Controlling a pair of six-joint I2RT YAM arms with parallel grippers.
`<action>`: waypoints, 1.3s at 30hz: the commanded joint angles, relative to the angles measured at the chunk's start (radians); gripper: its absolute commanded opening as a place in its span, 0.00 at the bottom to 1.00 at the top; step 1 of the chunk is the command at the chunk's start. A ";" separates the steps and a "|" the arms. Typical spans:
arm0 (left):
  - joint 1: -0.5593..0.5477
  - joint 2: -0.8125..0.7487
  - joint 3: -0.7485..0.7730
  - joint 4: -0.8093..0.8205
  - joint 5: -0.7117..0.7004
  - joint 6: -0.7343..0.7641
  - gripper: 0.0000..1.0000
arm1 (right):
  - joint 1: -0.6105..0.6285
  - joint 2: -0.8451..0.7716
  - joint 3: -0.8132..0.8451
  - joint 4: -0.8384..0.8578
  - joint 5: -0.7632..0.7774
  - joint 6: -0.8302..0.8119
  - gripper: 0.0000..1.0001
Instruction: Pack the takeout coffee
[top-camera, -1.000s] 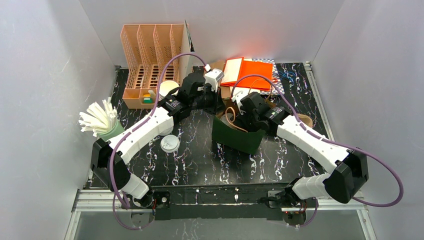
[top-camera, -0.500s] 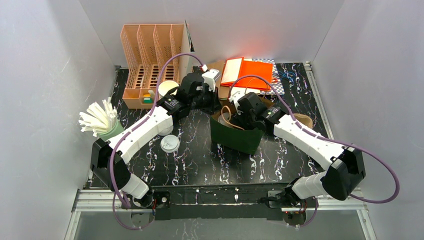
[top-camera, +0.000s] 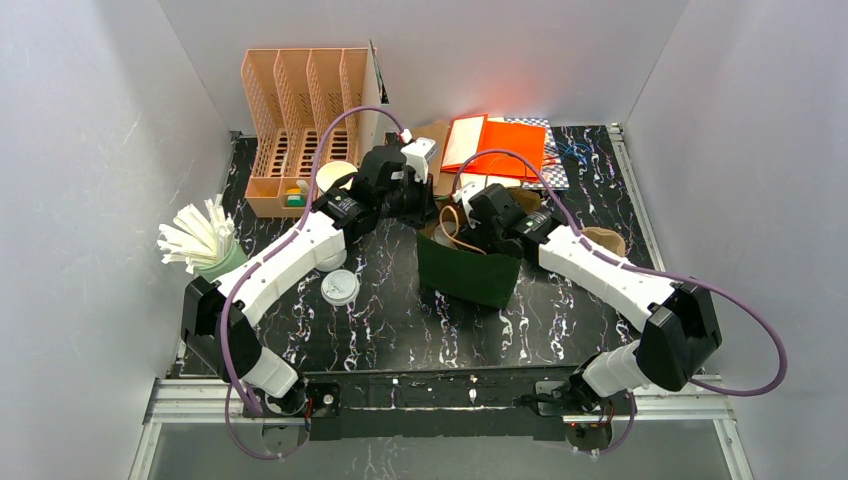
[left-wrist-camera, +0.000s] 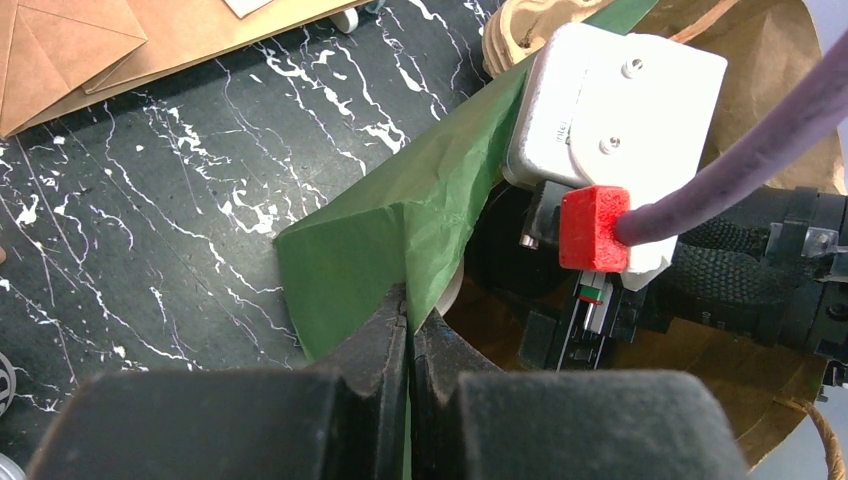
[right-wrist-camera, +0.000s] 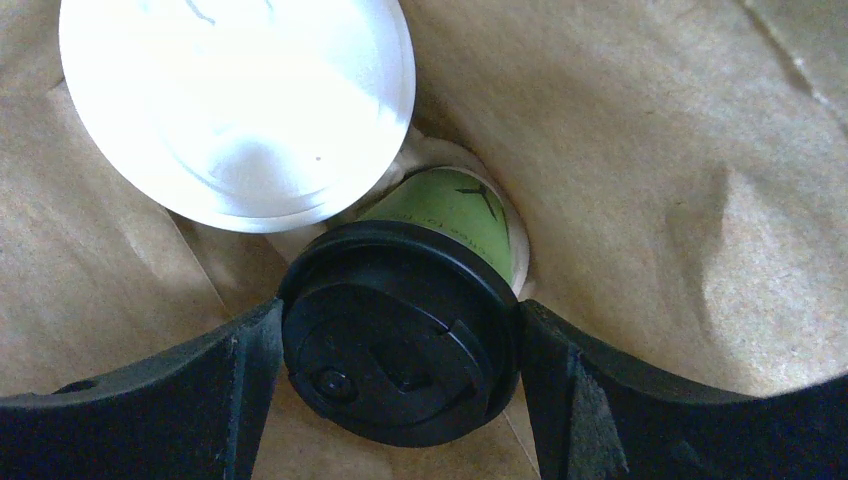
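A green paper bag (top-camera: 465, 275) with a brown inside (right-wrist-camera: 620, 150) stands open at mid-table. My left gripper (left-wrist-camera: 410, 310) is shut on the bag's green rim (left-wrist-camera: 350, 250) at its far left corner. My right gripper (right-wrist-camera: 400, 345) reaches down inside the bag, its fingers (right-wrist-camera: 235, 390) pressed on both sides of the takeout coffee, a black-lidded cup with a green sleeve (right-wrist-camera: 455, 205). Another container, under a round white lid, stands on the bag's floor right beside that cup. From above, the right wrist (top-camera: 490, 215) hides the bag's contents.
A peach file rack (top-camera: 300, 110) stands at the back left, with a white cup (top-camera: 335, 175) before it. Straws in a green cup (top-camera: 200, 240) stand at the left edge. A loose white lid (top-camera: 340, 288) lies left of the bag. Orange bags (top-camera: 495, 145) and flat brown bags (left-wrist-camera: 100, 50) lie behind.
The right arm has moved slightly left and lower. The bag and the left gripper holding its rim shifted slightly left with it.
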 joint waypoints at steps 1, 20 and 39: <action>0.007 -0.025 0.043 0.024 0.012 0.016 0.00 | -0.001 0.093 -0.039 -0.201 -0.059 0.076 0.70; 0.018 0.006 0.088 0.004 0.015 0.058 0.00 | -0.001 0.055 0.228 -0.322 -0.074 0.058 0.98; 0.020 0.019 0.095 0.004 0.026 0.062 0.00 | -0.001 0.017 0.328 -0.315 -0.020 0.015 0.98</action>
